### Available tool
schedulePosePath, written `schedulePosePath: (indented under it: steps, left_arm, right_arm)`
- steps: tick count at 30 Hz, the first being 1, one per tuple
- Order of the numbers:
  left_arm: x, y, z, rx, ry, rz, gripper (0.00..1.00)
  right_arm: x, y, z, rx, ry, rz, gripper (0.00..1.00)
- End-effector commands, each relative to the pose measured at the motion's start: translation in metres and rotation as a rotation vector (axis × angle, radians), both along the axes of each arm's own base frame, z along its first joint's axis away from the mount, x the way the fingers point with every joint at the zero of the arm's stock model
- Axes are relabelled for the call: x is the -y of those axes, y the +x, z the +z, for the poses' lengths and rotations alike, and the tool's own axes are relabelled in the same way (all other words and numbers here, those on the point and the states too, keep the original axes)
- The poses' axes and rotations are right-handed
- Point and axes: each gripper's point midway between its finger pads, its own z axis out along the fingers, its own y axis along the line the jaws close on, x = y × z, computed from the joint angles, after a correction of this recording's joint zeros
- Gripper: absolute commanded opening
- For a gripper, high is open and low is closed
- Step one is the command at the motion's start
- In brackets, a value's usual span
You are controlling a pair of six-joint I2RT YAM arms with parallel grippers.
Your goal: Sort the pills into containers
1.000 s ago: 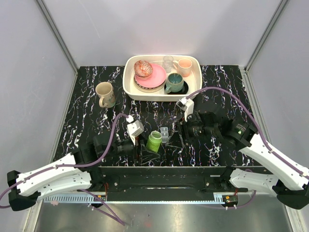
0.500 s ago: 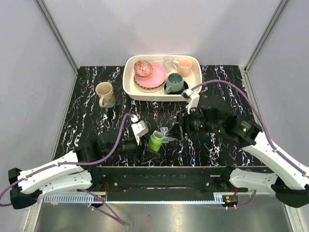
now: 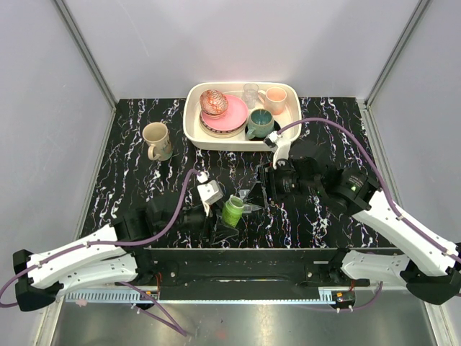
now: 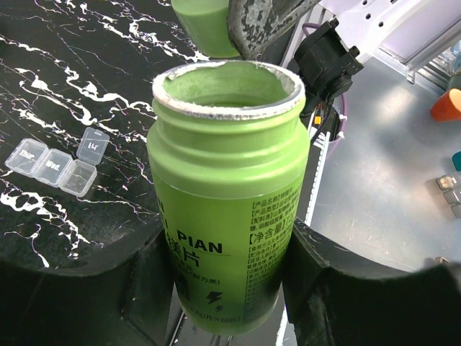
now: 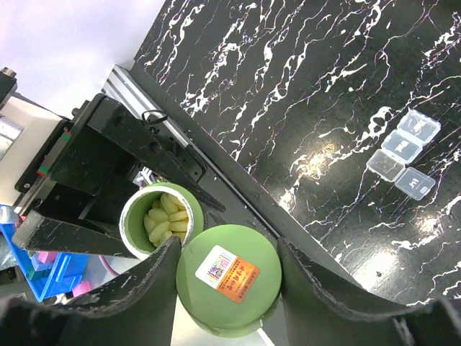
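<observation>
Top: left gripper (image 3: 227, 218) clamps the open green bottle (image 3: 232, 210) by the table's (image 3: 130, 187) near edge.

Left wrist: containers (image 4: 61, 162) lie just beyond, one lid up.

Right wrist: right gripper (image 5: 229, 249) pinches the cap (image 5: 228, 281), and the pills (image 5: 166, 216) sit in the bottle.

Pour too fast and they'll overshoot. A second ago the right gripper sat nearer that edge.

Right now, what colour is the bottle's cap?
Green cap with an orange-white sticker; clearest in right wrist view.

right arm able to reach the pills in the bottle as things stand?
Probably not. The right gripper is shut on the green cap, so its jaws are occupied. The bottle itself is open, pills showing inside, held by the left gripper.
</observation>
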Motion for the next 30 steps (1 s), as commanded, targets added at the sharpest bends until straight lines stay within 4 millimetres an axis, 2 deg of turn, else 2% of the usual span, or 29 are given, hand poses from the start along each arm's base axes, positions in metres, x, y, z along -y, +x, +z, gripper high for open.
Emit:
schedulePosePath:
  steps: [1, 13, 20, 30]
  left_arm:
    - [0.008, 0.003, 0.044, 0.064, -0.110, -0.009, 0.00]
    - [0.008, 0.004, 0.044, 0.068, -0.112, -0.008, 0.00]
    - [0.005, 0.006, 0.045, 0.074, -0.117, 0.009, 0.00]
    - [-0.008, 0.010, 0.063, 0.112, -0.206, 0.071, 0.00]
  right_arm:
    - [-0.004, 0.000, 0.019, 0.024, 0.046, 0.006, 0.00]
    - [-0.009, -0.005, 0.007, -0.017, 0.029, 0.044, 0.00]
    - [-0.008, -0.010, -0.007, -0.055, -0.007, 0.065, 0.00]
    - [-0.004, -0.019, -0.024, -0.098, -0.046, 0.090, 0.00]
